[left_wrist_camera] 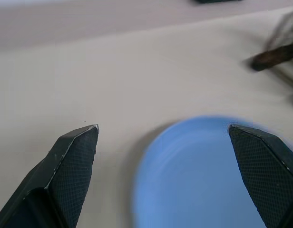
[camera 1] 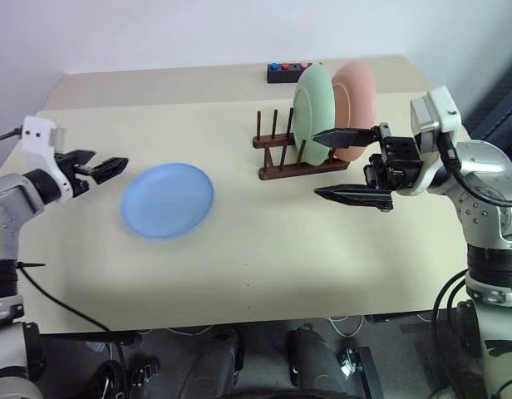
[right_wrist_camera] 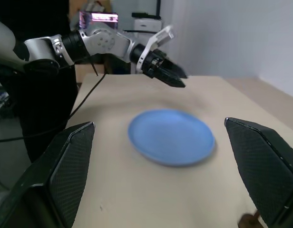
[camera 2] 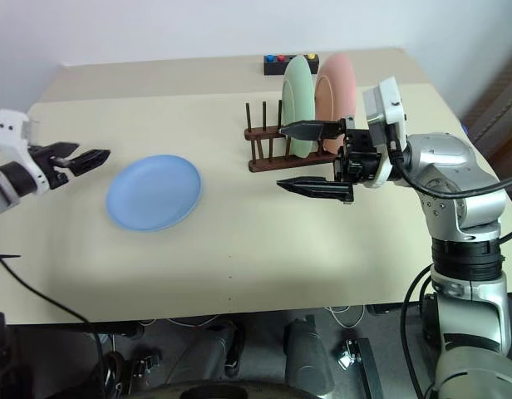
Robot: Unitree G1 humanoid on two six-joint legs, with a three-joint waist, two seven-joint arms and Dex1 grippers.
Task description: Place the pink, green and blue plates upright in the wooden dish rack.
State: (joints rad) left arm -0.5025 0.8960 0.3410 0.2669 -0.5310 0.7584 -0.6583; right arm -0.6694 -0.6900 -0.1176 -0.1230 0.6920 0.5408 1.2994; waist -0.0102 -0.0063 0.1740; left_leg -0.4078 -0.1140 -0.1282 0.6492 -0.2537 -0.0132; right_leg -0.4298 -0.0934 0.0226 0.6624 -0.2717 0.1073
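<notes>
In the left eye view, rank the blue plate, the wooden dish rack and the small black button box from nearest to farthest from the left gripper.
1. Blue plate: flat on the table, just beside the open left gripper.
2. Wooden dish rack: mid-table, past the plate, holding the green and pink plates.
3. Black button box: at the table's far edge, behind the rack.

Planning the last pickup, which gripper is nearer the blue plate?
Left. The left gripper hovers just beside the blue plate, open; the right gripper is across the table by the rack.
</notes>
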